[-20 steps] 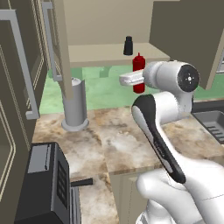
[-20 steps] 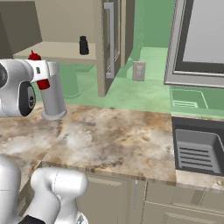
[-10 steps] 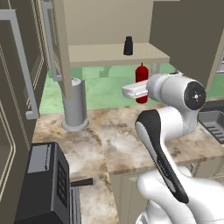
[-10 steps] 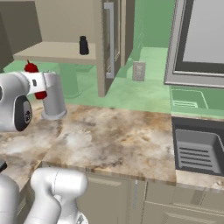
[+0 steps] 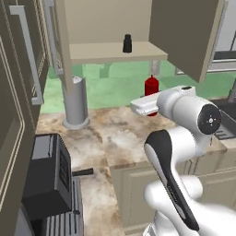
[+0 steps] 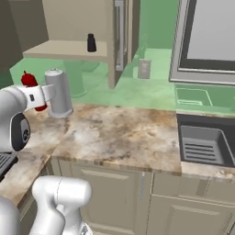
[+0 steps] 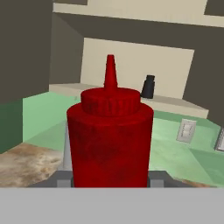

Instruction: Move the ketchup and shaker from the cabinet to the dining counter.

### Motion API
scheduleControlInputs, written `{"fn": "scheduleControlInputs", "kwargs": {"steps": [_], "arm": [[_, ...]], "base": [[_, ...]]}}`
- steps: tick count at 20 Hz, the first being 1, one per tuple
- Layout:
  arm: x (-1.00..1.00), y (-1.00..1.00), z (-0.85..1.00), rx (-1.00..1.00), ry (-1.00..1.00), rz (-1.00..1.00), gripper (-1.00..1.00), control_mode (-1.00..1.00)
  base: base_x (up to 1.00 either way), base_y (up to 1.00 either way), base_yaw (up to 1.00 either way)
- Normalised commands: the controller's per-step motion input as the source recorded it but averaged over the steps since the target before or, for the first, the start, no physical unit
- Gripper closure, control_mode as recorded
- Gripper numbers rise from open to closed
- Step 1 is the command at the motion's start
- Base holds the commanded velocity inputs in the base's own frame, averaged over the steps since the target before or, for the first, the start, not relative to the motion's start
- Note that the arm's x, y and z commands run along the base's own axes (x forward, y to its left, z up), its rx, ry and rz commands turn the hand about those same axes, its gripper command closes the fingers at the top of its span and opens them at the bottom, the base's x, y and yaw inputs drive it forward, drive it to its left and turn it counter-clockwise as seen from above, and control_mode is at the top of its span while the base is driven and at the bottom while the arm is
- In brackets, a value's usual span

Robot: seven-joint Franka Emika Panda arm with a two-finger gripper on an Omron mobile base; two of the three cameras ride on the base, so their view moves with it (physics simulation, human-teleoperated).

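- I have the ketchup (image 7: 109,140) held in my gripper (image 5: 148,105). The fingers pinch it on both sides, low on its body.
- The ketchup is out of the cabinet (image 5: 110,27) now. It hangs in the air over the front part of the worktop (image 5: 120,133), not touching it.
- It stands upright in my grip, with its pointy tip up.
- I think the bottle is light and a bit squishy, like plastic. It looks smooth, so it could slip if I swing fast.
- I think the fat round body is the best place to hold it. The thin tip would be too small to grab.
- The shaker (image 5: 127,43) sits on the cabinet shelf, near the front edge. It is small and dark. I guess it is light and hard, and I would take it by its wide lower part.
- Count: one ketchup, one shaker.
- I also see one tall grey cylinder (image 5: 76,102) on the worktop, toward its back edge, and one sink (image 6: 204,143) at the right end.
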Motion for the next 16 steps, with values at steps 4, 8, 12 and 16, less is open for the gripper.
{"fn": "scheduleControlInputs", "kwargs": {"steps": [4, 8, 12, 16], "arm": [[0.00, 0.00, 0.00, 0.00, 0.00, 0.00, 1.00, 1.00], [0.00, 0.00, 0.00, 0.00, 0.00, 0.00, 1.00, 1.00], [0.00, 0.00, 0.00, 0.00, 0.00, 0.00, 1.00, 1.00], [0.00, 0.00, 0.00, 0.00, 0.00, 0.00, 1.00, 1.00]], "base": [[-0.54, -0.22, -0.12], [-0.47, -0.28, -0.12], [-0.44, -0.20, -0.18], [-0.45, -0.30, -0.21]]}}
